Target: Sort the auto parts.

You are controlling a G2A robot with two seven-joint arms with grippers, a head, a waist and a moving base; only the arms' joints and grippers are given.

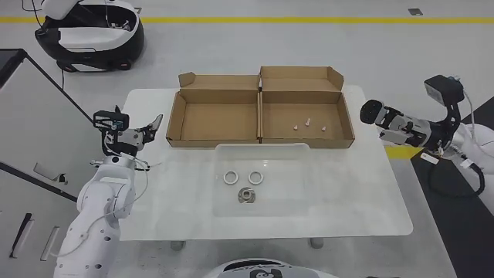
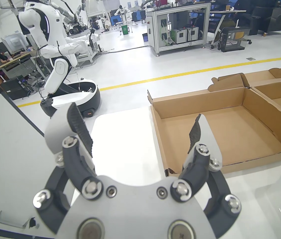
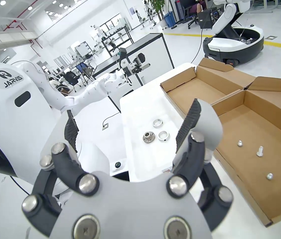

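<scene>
Sitting flat, bores up, in the tray (image 1: 293, 201) at 6 o'clock: two rings (image 1: 230, 177), one flanged hub (image 1: 246, 194). Both wide open, empty: left gripper (image 2: 135, 113) at 9, right gripper (image 3: 133, 109) at 3.

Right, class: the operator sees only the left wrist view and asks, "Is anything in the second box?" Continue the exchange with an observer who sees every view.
Observer: Yes, three small bolts lie in the second box.
Operator: What is left to sort?
Observer: Two rings and a flanged part lie in a clear tray on the table.
Operator: Where is the other arm?
Observer: The right end effector hangs open and empty beside the second box.
</scene>
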